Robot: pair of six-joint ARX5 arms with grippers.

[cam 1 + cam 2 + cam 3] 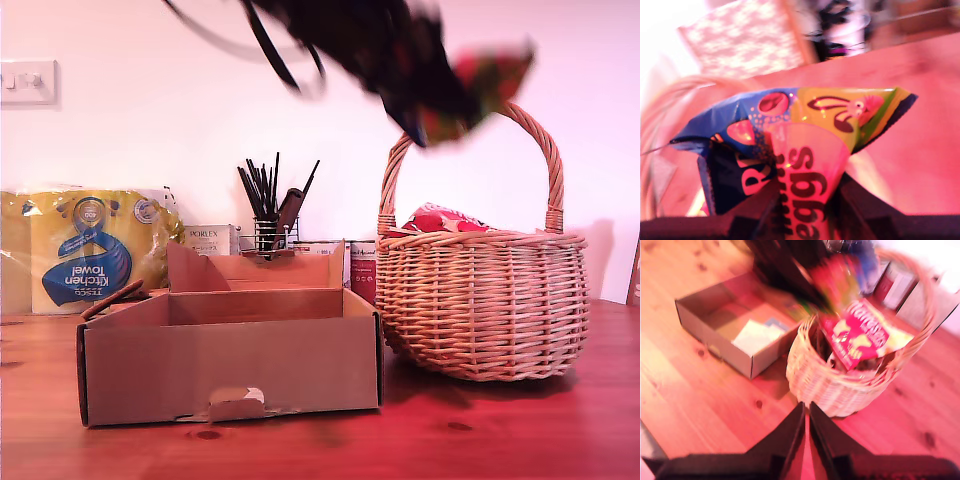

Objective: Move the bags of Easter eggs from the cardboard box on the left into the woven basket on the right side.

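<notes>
My first gripper (805, 197) is shut on a dark navy and yellow bag of Easter eggs (810, 130). In the exterior view this blurred gripper (440, 112) holds the bag (490, 72) in the air, just above the woven basket's (480, 300) handle. A red-and-white bag (435, 219) lies inside the basket (825, 382), showing also as the red bag (857, 337). The cardboard box (230, 370) stands at the exterior view's left; a pale packet (757, 335) lies in the box (715, 325). My second gripper (806, 407) is shut and empty, high above the table near the basket.
Behind the box stand a yellow-and-blue kitchen towel pack (85, 250), a wire pot of black brushes (268, 225), a small Porlex carton (210, 238) and a red tin (362, 272). All rest on a wooden table (450, 440).
</notes>
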